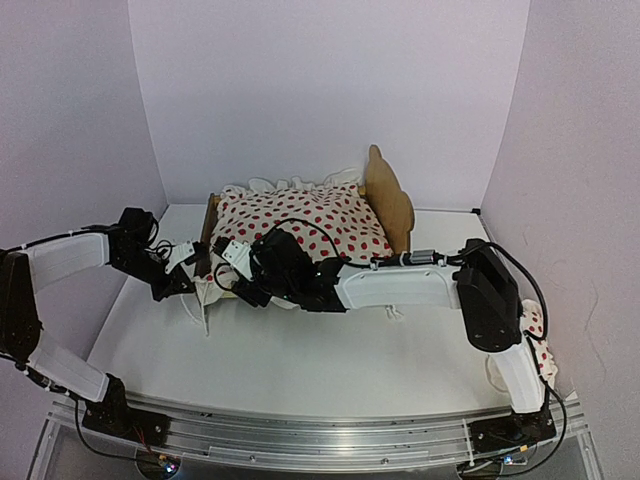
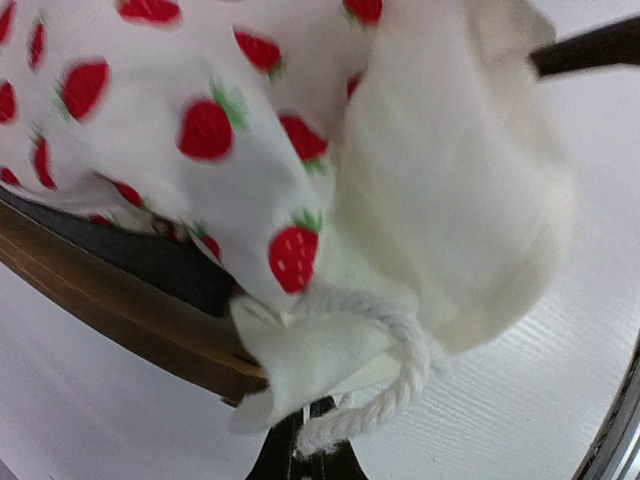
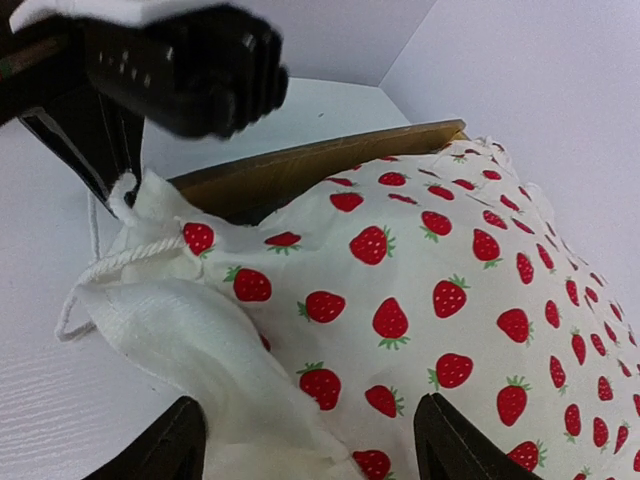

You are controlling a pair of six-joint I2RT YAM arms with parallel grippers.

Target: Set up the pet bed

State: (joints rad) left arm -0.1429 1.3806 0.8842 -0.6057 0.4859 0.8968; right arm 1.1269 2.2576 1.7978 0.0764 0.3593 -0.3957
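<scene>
At the left jaws: pressed together, pinching one corner of the strawberry duvet (image 3: 430, 300), right beside the white cord (image 2: 400, 385) at that corner. At the right jaws: wide apart, one finger on each side of the cloth from above, gripping nothing.

Under the duvet, the pet bed (image 1: 388, 195): at the back of the table (image 1: 300, 370), close to the rear wall, wavy headboard to the right, low footboard (image 3: 300, 165) to the left. Most of the frame covered by the duvet, with the pinched corner held just outside the footboard.

Looks like the step of spreading and straightening the cover. Calls next, probably, for lifting the held corner up and in over the bed. Then for closing the right jaws on the cloth close to the held corner, to get the cloth flat and square on the frame.

Around: both arms crowded at the footboard end, very near each other, so little room for a pull without a bump. Loose cord close to the left fingers, easy to snag. By the right arm's base, at the table's edge, a small red-dotted thing (image 1: 540, 340), perhaps the pillow; too hidden to tell surely.
</scene>
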